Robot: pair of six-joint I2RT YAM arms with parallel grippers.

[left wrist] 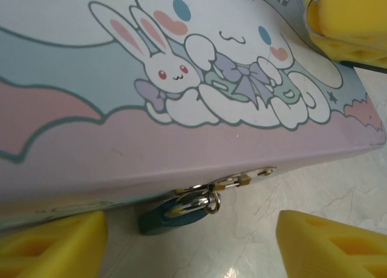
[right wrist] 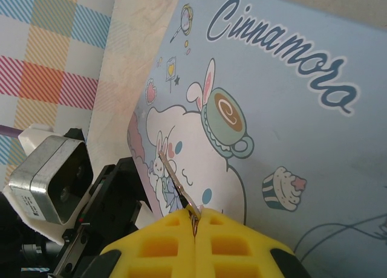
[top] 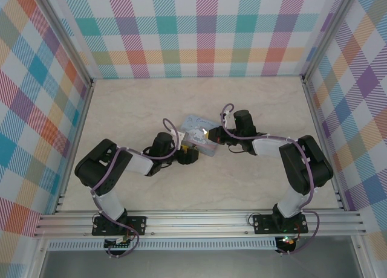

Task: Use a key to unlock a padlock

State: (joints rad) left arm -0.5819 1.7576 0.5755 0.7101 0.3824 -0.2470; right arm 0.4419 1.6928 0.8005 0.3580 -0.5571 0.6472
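Observation:
The pale blue cartoon-printed tin [left wrist: 181, 96] lies flat on the table, and the small bluish-grey padlock [left wrist: 172, 214] hangs from the hasp on its near side wall. My left gripper [left wrist: 190, 245] is open just in front of the padlock, one yellow finger [left wrist: 54, 245] on each side and neither touching it. My right gripper [right wrist: 196, 220] hovers over the tin's lid [right wrist: 284, 109], shut on the key [right wrist: 178, 184], whose thin metal blade sticks out beyond the pads. In the top view the left gripper [top: 187, 156] and right gripper [top: 211, 135] meet at the tin [top: 196, 126].
The marble-patterned table [top: 151, 109] is walled in by checked panels at the back and sides. The left arm's wrist camera [right wrist: 51, 175] and black gripper body [right wrist: 115, 211] sit close beside the tin's edge. The right gripper's yellow pads [left wrist: 347, 18] reach over the tin's right side.

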